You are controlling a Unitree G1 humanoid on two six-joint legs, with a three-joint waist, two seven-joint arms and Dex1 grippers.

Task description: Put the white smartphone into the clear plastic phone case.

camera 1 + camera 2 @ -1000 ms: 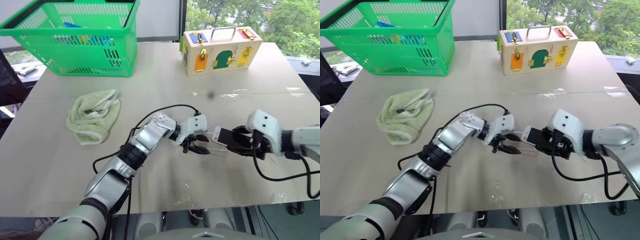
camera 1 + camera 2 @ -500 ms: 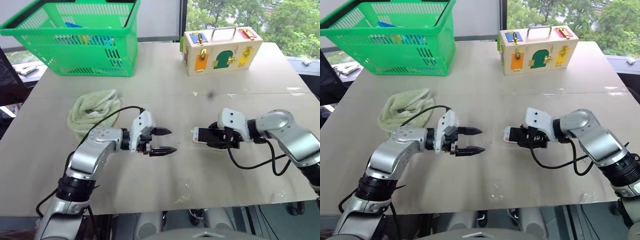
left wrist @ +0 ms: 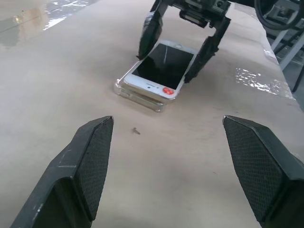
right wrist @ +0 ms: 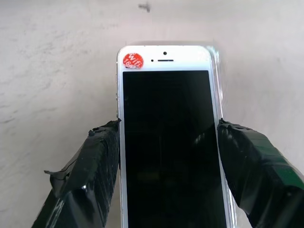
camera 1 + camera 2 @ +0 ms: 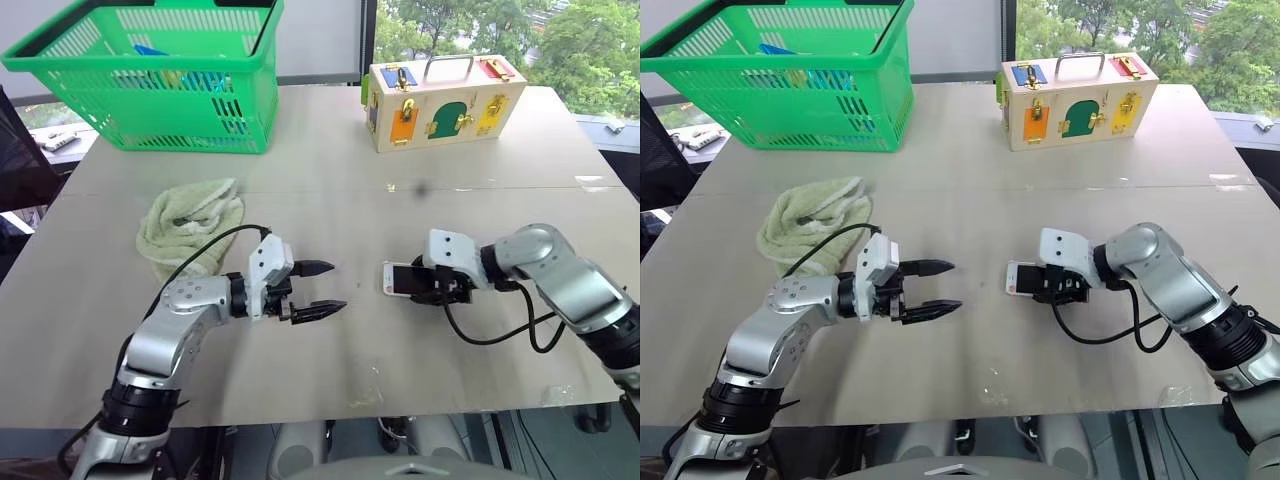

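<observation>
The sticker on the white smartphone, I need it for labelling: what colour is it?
Red, with white lettering, on the white smartphone's sticker; clearest in the right wrist view.

This looks like a test room in an office building. A big plain table (image 5: 500, 130) stands beside a window with green trees (image 5: 560, 40) outside. On it are unrelated practice things: a green shopping basket (image 5: 160, 75), a wooden lock box (image 5: 445, 100) and a crumpled towel (image 5: 190, 225).
</observation>
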